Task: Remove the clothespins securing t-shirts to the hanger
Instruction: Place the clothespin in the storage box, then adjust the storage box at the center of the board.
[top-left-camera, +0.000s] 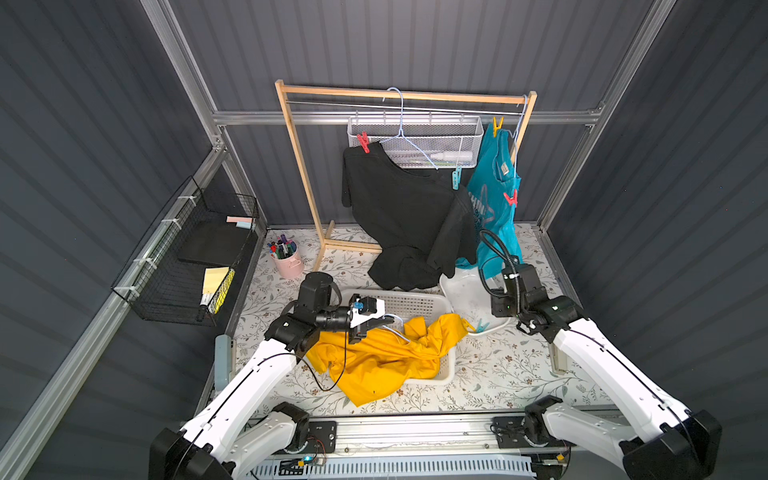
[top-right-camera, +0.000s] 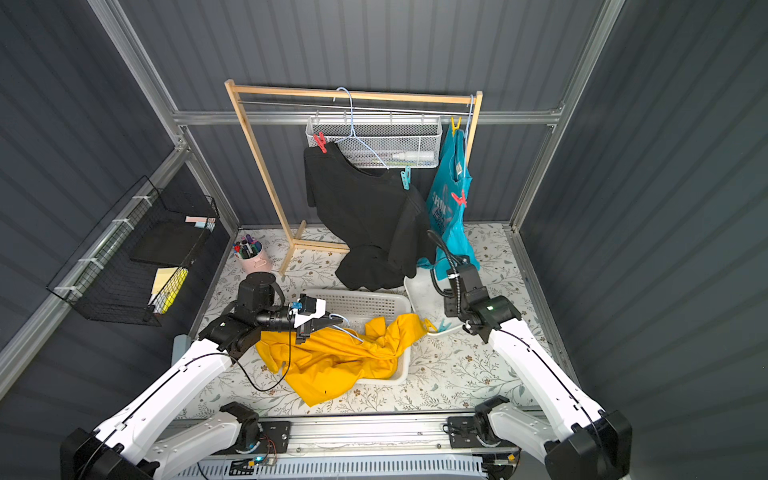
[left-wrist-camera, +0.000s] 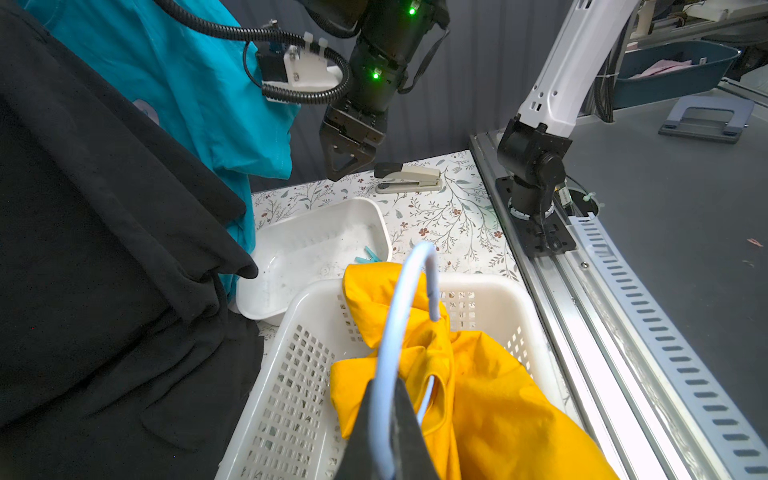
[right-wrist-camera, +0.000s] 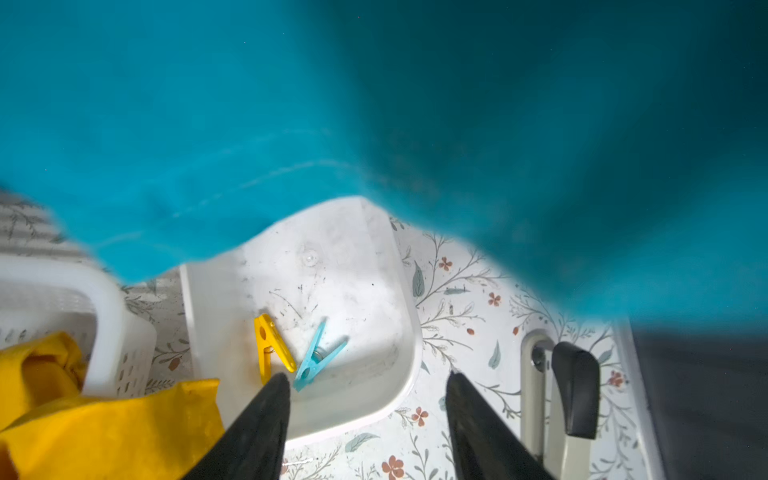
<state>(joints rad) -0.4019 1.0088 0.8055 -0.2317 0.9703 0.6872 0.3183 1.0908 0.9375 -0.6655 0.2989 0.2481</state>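
— Where are we?

— Mid-task, I'd say. The right hand (right-wrist-camera: 368, 376) stands open and empty. Just under it the white tray (right-wrist-camera: 332, 257) holds a yellow clothespin (right-wrist-camera: 270, 349) and a teal clothespin (right-wrist-camera: 318, 357). The left hand (left-wrist-camera: 385, 395) is clamped on the blue hanger (left-wrist-camera: 399, 299), with the yellow t-shirt (left-wrist-camera: 498, 395) slumped in the basket (left-wrist-camera: 291, 395) below.

— Next?

— Likely the right hand draws back, low by the white tray; the clothespins on the teal t-shirt (top-left-camera: 492, 174) and the black t-shirt (top-left-camera: 399, 208) stay on.
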